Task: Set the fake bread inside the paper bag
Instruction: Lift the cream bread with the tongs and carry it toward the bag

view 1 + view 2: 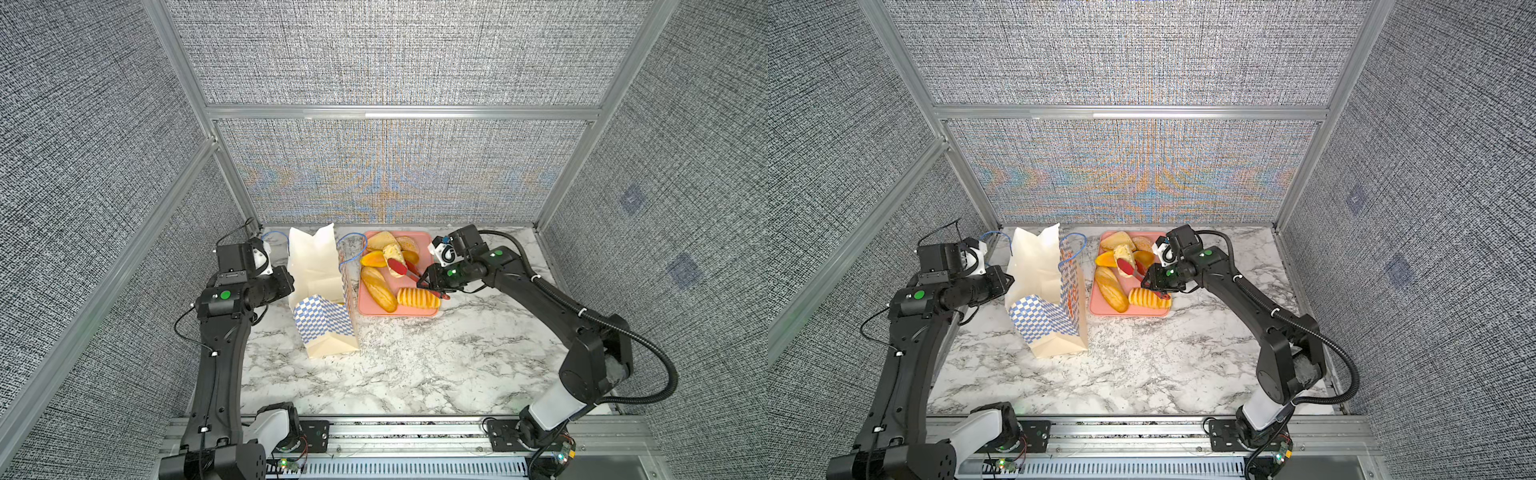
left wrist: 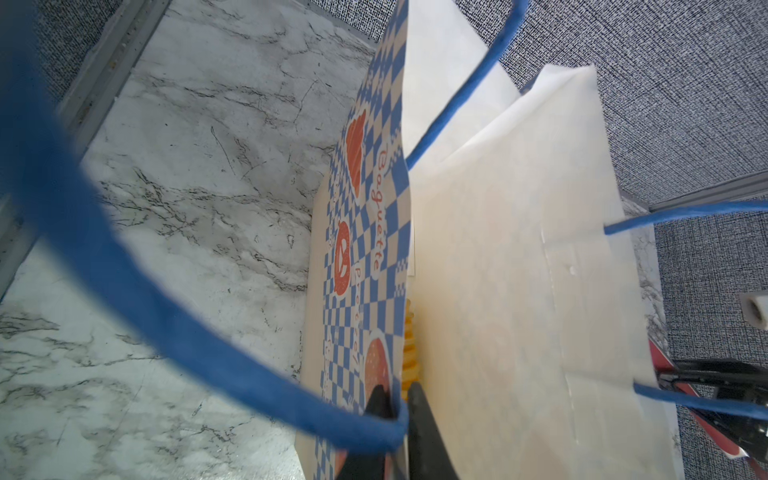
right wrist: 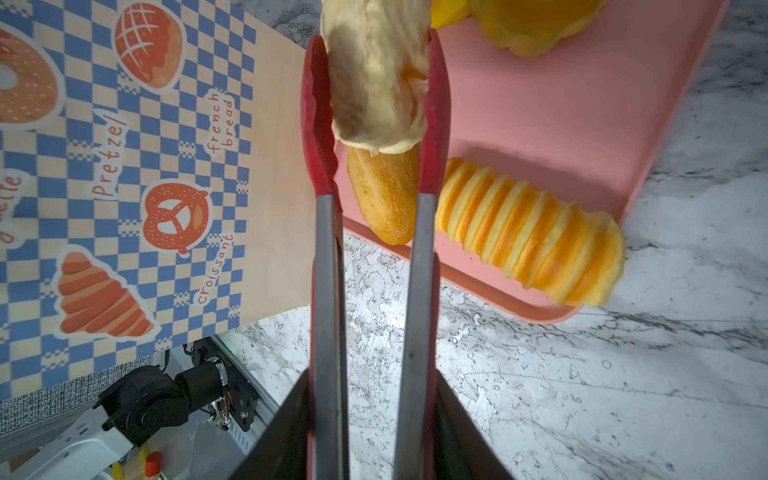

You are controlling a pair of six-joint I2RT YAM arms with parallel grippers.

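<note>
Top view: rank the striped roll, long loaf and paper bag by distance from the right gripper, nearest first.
Measured from the right gripper, which holds the tongs, in a top view:
1. The striped roll: right beside the gripper, at the tray's near right corner.
2. The long loaf: on the left part of the tray.
3. The paper bag: past the tray's left edge.

White marble-patterned tabletop [image 1: 415,374] with grey veins, tall checkered paper bag [image 1: 328,332] standing upright and open toward its back left, flat pink tray [image 1: 366,303] just beside the bag's right.
</note>
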